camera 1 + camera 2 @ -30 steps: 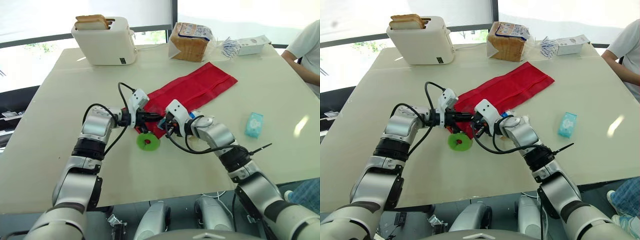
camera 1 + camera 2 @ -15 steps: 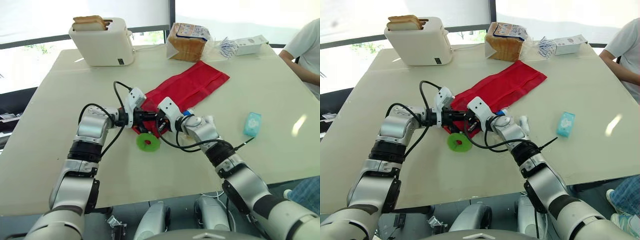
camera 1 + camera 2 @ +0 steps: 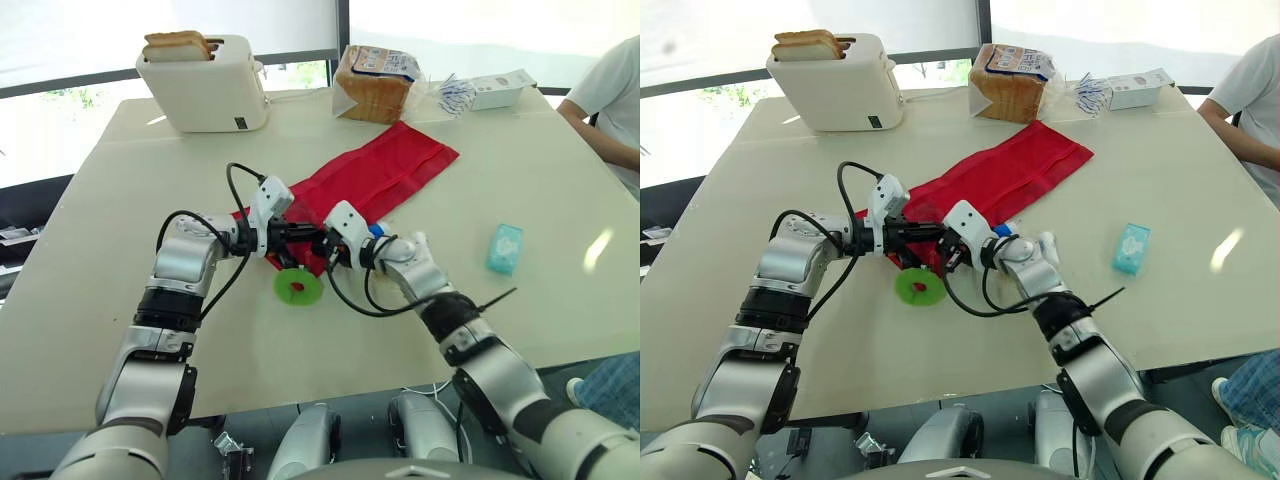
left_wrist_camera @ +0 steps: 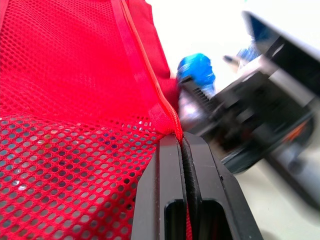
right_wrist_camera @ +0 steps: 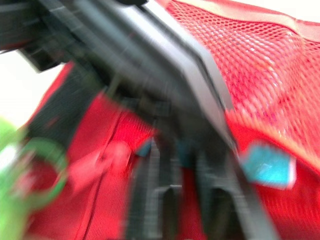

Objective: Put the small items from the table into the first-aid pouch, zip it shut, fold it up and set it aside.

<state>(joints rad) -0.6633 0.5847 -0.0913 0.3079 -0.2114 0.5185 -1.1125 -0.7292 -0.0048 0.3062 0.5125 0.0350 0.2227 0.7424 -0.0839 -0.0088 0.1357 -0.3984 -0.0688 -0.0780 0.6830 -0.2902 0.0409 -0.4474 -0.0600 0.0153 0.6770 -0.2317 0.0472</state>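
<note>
Indoors, beige table (image 3: 560,190) by windows (image 3: 430,20); red pouch (image 3: 390,170), toaster (image 3: 205,90), bread loaf (image 3: 375,88) on it.

Cream table (image 3: 110,220) beneath bright windows (image 3: 450,25), possibly greenery (image 3: 75,95) outside.

The pouch (image 3: 385,172) is red with a fine mesh pattern. The ring (image 3: 309,290) is bright green with a red centre, the surface (image 3: 90,270) cream, the packet (image 3: 507,248) pale blue, the toaster (image 3: 205,90) white.
</note>
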